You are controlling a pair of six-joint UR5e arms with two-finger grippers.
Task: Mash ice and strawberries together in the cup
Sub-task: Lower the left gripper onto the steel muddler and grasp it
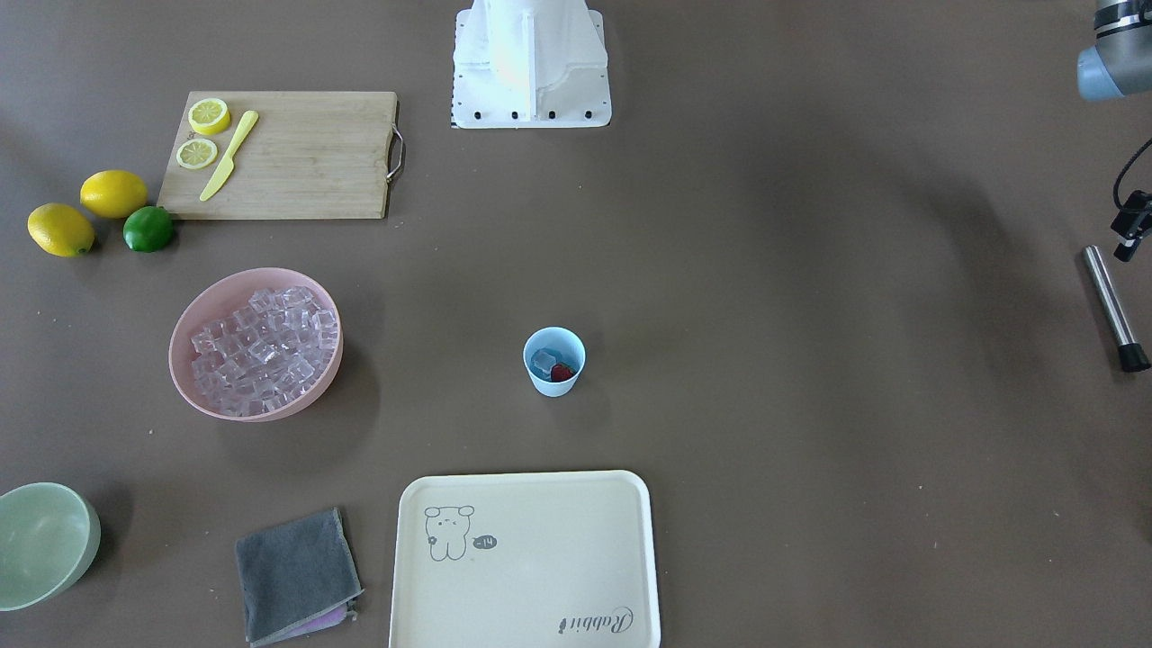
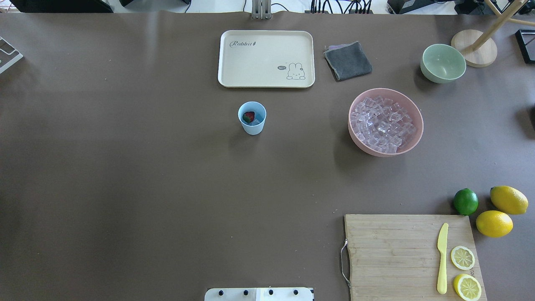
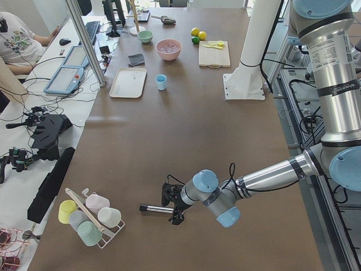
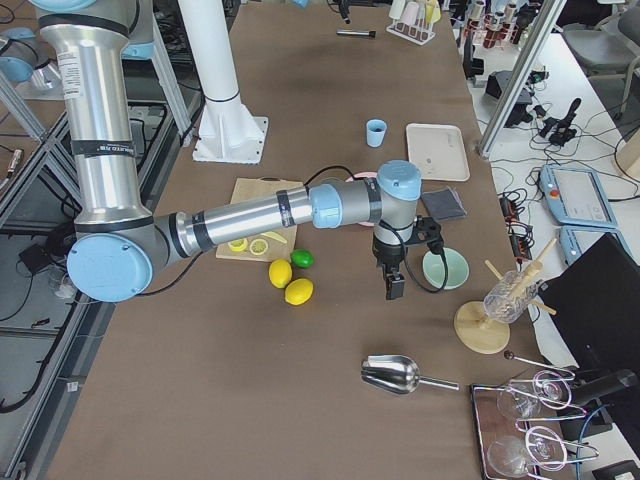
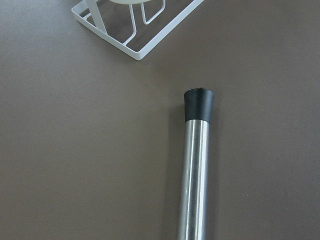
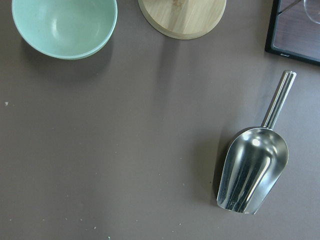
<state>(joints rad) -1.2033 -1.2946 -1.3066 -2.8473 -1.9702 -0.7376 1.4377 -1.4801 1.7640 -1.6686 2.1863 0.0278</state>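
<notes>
The pale-blue cup point(image 1: 553, 362) stands upright mid-table, also in the overhead view point(image 2: 252, 118). Inside it lie clear ice point(image 1: 543, 362) and a dark-red strawberry point(image 1: 563, 372). A steel muddler point(image 1: 1114, 308) with a black tip lies flat far off at the table's left end. My left gripper point(image 3: 170, 204) hovers over the muddler's steel end point(image 5: 197, 170); it is open. My right gripper point(image 4: 392, 285) hangs above the table beside the pale-green bowl point(image 4: 445, 268); it is open too.
A pink bowl point(image 1: 189, 324) full of ice cubes sits on the robot's right. A cream tray point(image 1: 540, 576), grey cloth point(image 1: 297, 576), cutting board point(image 1: 306, 162) with lemon slices and knife, lemons and a lime point(image 1: 148, 229) lie around. A steel scoop point(image 6: 252, 170) and cup rack point(image 3: 90, 217) occupy the table ends.
</notes>
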